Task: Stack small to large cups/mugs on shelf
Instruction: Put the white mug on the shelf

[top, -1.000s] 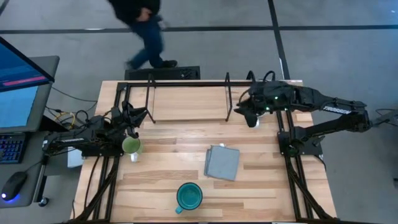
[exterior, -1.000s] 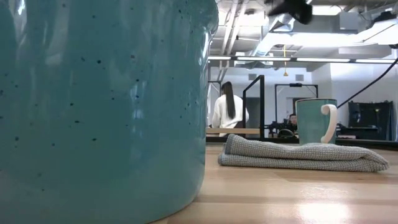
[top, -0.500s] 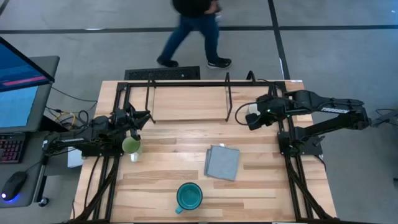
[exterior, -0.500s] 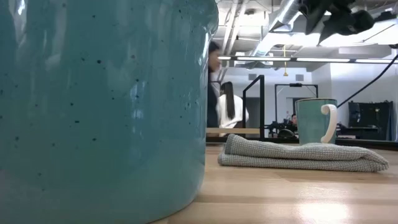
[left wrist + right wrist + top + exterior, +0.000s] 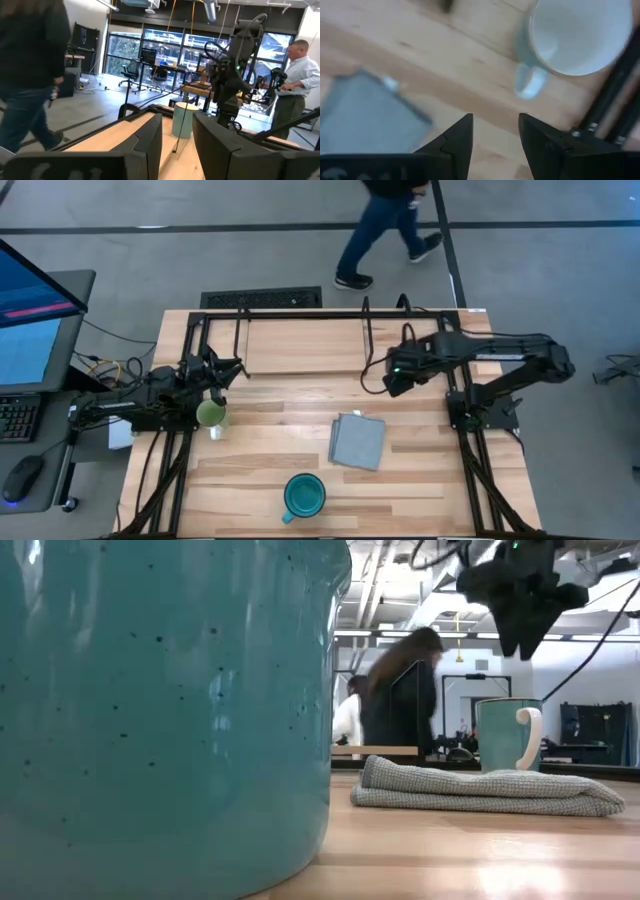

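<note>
A small teal mug (image 5: 580, 35) stands upright on the wood by the right end of the black wire shelf (image 5: 366, 330). It also shows in the low view (image 5: 508, 735) and the left wrist view (image 5: 184, 120). My right gripper (image 5: 495, 137) hangs open above it, fingers pointing down (image 5: 525, 645), touching nothing. A light-green mug (image 5: 211, 415) stands at the table's left. My left gripper (image 5: 228, 368) is open and empty just beyond it. A larger teal mug (image 5: 304, 495) stands near the front edge.
A folded grey cloth (image 5: 357, 441) lies right of the table's middle, between the larger teal mug and the small one. Black arm frames run along both table sides (image 5: 470, 430). A person (image 5: 385, 230) walks past beyond the far edge.
My right gripper has come down and gone a little toward the table's right and near edge, and now hangs over the small teal mug. The three mugs and the cloth have stayed where they were. The person has walked rightward behind the table.
</note>
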